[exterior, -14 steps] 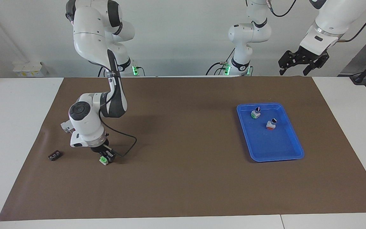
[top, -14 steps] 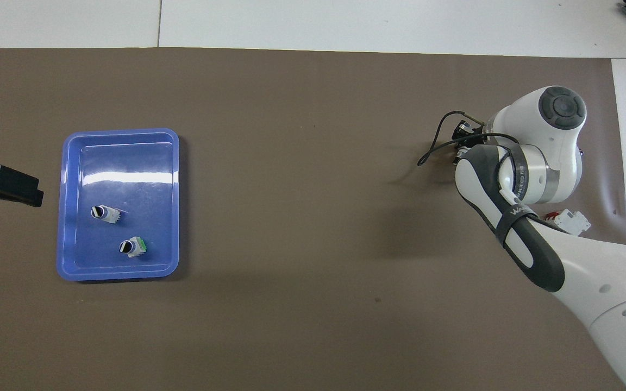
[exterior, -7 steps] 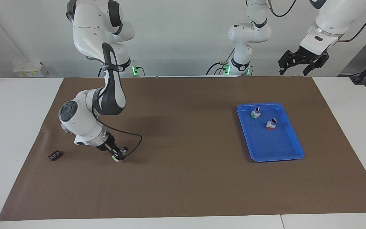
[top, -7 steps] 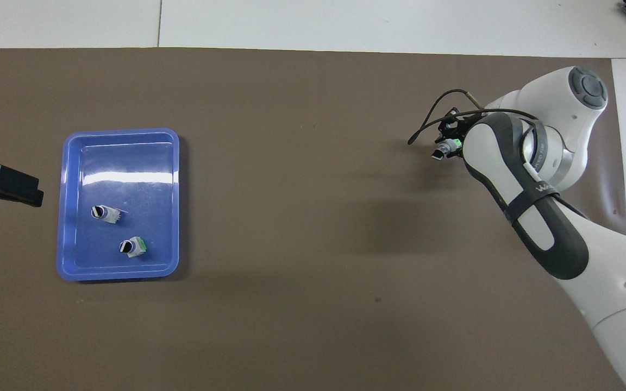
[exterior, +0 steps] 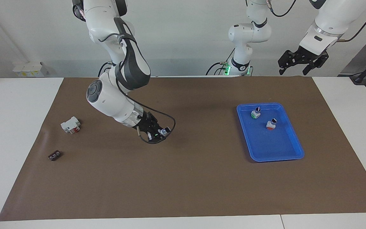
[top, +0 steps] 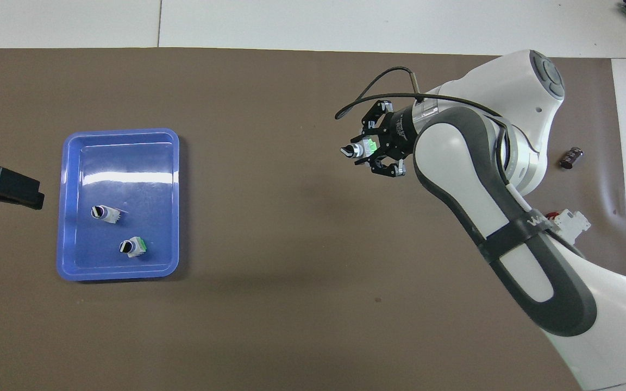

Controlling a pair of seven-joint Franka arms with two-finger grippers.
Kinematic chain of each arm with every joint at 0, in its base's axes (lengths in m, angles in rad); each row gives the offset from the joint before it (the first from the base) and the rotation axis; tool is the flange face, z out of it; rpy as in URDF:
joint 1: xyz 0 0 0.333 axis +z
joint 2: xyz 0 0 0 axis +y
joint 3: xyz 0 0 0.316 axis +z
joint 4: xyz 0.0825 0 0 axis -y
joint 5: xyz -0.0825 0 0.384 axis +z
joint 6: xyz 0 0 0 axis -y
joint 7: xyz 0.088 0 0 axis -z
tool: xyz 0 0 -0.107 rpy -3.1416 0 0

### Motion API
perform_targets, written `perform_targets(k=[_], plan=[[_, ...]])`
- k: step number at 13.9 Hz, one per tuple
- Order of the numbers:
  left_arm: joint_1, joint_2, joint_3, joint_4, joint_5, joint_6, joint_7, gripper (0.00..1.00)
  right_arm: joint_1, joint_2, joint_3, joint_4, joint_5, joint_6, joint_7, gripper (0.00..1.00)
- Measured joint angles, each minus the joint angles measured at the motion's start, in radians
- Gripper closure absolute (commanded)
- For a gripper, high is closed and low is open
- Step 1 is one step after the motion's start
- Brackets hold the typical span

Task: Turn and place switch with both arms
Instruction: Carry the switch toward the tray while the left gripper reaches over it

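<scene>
**Switch carried above mid-worktop, second arm waiting**

The right pincer [exterior: 157, 132] is clamped on the switch [top: 363, 147], holding it by the body so that the green end sits between the fingers and the knob juts free toward the left arm's end of the worktop [exterior: 183, 178]. That free knob looks deliberate: it gives the other arm something to take or turn. The switch hangs in the air over the bare brown mat, roughly between the right arm's end and the blue tray [exterior: 292, 149], where two similar knob switches already lie, one green-ended [top: 135, 247] and one red-ended [exterior: 271, 124], so the tray is probably the destination.

The right arm [exterior: 122, 86] leans out from its base, elbow high, wrist tilted down and sideways, its cable looping under the hand. The left pincer [exterior: 303, 60] waits with fingers spread, raised over the worktop edge at its own end.

A white block with a red part [exterior: 70, 125] and a small dark part [exterior: 54, 155] lie at the right arm's end.
</scene>
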Motion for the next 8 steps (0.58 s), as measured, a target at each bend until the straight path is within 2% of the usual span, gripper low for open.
perform_targets(k=[4, 8], plan=[[-0.002, -0.004, -0.004, 0.000, 0.000, -0.029, 0.000, 0.00, 0.002, -0.013, 0.134, 0.023, 0.003, 0.003, 0.185, 1.00], [-0.010, -0.015, -0.012, -0.008, -0.002, -0.056, -0.030, 0.00, 0.003, -0.028, 0.233, 0.041, 0.003, 0.043, 0.358, 1.00]])
